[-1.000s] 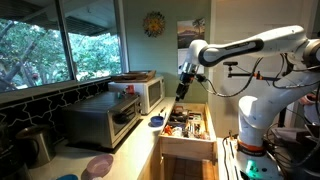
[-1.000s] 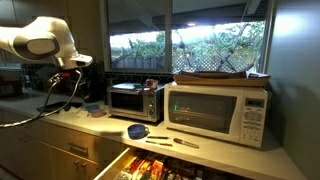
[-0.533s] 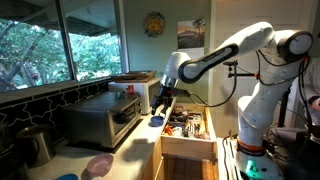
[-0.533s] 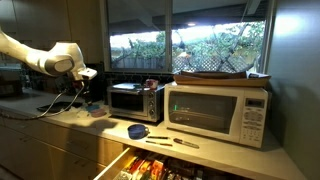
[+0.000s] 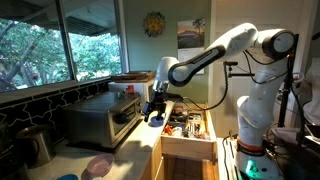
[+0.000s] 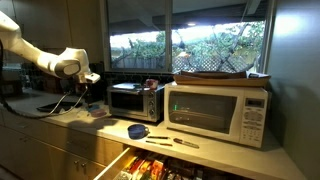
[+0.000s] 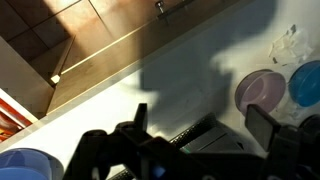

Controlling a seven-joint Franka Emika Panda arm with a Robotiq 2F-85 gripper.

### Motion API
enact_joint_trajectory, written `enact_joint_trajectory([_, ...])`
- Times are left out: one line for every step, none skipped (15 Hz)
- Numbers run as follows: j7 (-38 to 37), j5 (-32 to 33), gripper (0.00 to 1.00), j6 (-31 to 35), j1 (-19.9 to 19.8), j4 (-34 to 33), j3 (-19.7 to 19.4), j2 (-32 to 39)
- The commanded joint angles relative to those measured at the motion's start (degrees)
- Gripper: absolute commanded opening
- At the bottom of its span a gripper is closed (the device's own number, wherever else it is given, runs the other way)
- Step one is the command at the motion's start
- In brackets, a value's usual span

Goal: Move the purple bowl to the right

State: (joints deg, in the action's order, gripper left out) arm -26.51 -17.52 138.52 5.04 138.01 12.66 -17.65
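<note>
- Task not begun, as far as I could judge: the purple bowl (image 5: 98, 165) sat untouched on the desk (image 5: 135, 150), just in front of the toaster oven (image 5: 100, 120).
- In an exterior view the bowl lay at 7 o'clock of the pincer (image 5: 154, 112), well apart from it. In the wrist view it showed at 3 o'clock of the frame, beside a light blue dish (image 7: 306, 82).
- Pincer: jaws spread wide, empty, touching nothing I could see. It hung over the desk near the dark blue bowl (image 5: 157, 122).
- Left to do: approach, grasp the rim, carry right, release.
</note>
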Motion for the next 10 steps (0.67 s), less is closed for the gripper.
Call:
enact_joint_trajectory([-12.8,5.3,1.0,-2.1,-1.2,-6.9,3.4,11.2])
enact_joint_trajectory([-17.4,7.5,1.0,-1.9,-1.1,-8.2,4.3,13.7])
enact_joint_trajectory([-18.6,7.1,1.0,-2.3,0.5,-10.1,4.2,17.1])
enact_joint_trajectory([-20.4,7.5,1.0,-2.6,1.7,-12.3,4.2,20.4])
enact_joint_trajectory([-21.8,7.7,1.0,-1.8,3.0,-14.1,4.1,23.6])
enact_joint_trajectory([-23.5,8.5,1.0,-1.8,4.2,-16.1,3.6,26.2])
enact_joint_trajectory([-25.3,9.7,1.0,-0.5,5.4,-17.5,3.0,28.2])
enact_joint_trajectory([-26.6,10.5,1.0,0.5,6.6,-19.0,2.3,30.0])
enact_joint_trajectory([-26.1,10.3,1.0,1.1,7.5,-20.6,1.8,31.4])
enact_joint_trajectory([-25.6,10.6,1.0,0.7,8.3,-22.2,1.4,32.5])
